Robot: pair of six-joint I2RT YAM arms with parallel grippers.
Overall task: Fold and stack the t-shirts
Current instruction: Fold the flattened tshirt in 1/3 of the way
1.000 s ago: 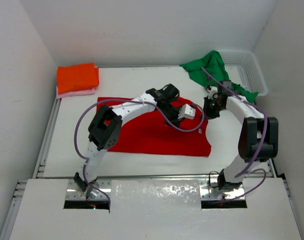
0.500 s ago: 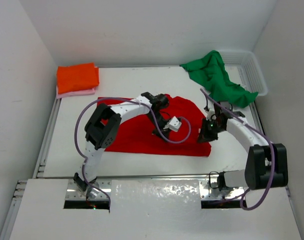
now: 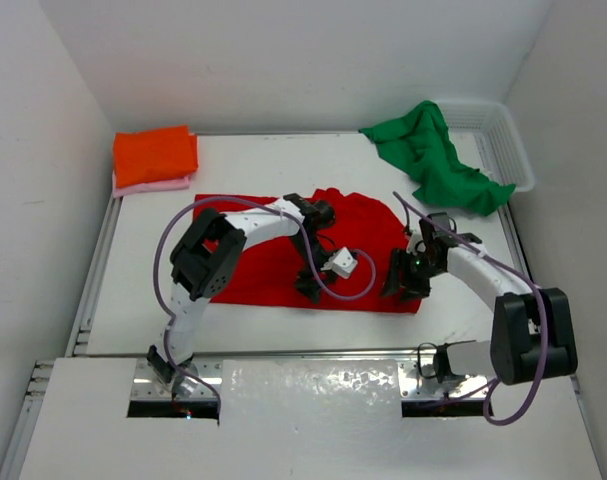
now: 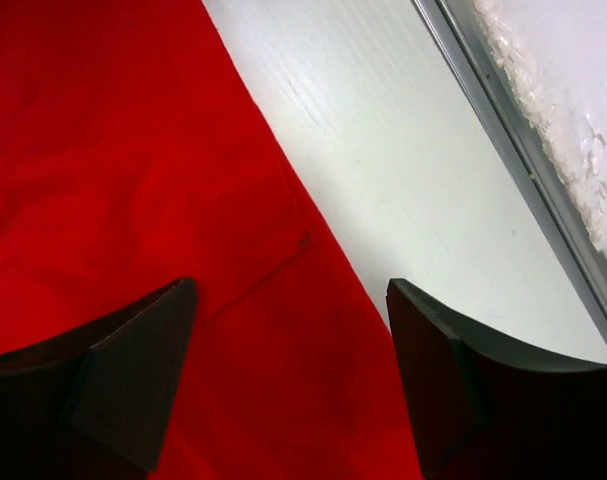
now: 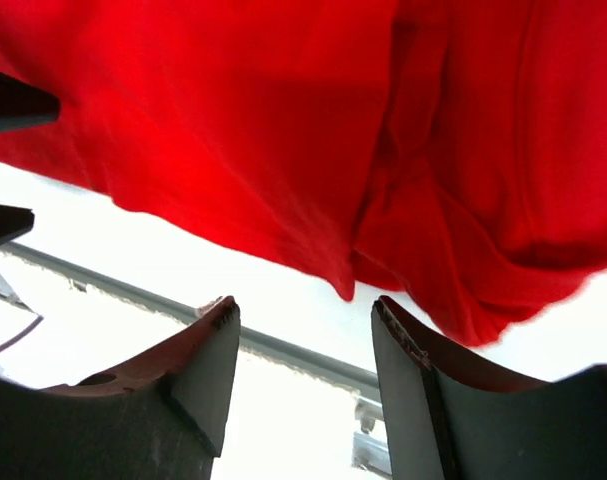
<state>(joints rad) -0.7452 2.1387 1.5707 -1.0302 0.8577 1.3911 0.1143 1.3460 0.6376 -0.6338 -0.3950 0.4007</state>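
The red t-shirt (image 3: 263,275) lies flattened in the middle of the table, its right part doubled over toward the near edge. My left gripper (image 3: 308,285) stands open over the shirt's near hem, with red cloth (image 4: 183,150) below its jaws (image 4: 291,300) and nothing pinched. My right gripper (image 3: 398,283) is open at the shirt's near right corner; the red cloth (image 5: 283,120) lies just beyond its fingertips (image 5: 303,310). A folded orange t-shirt (image 3: 155,155) rests on a pink one (image 3: 158,185) at the far left. The green t-shirt (image 3: 433,160) lies crumpled at the far right.
A white mesh basket (image 3: 508,140) stands at the far right corner, with the green shirt draped over its left rim. A metal rail (image 3: 313,352) runs along the table's near edge, close to both grippers. White walls close in the table on three sides.
Both grippers came from the shirt's far right part toward the near edge, drawing red cloth over with them. Both then opened and let go of it.
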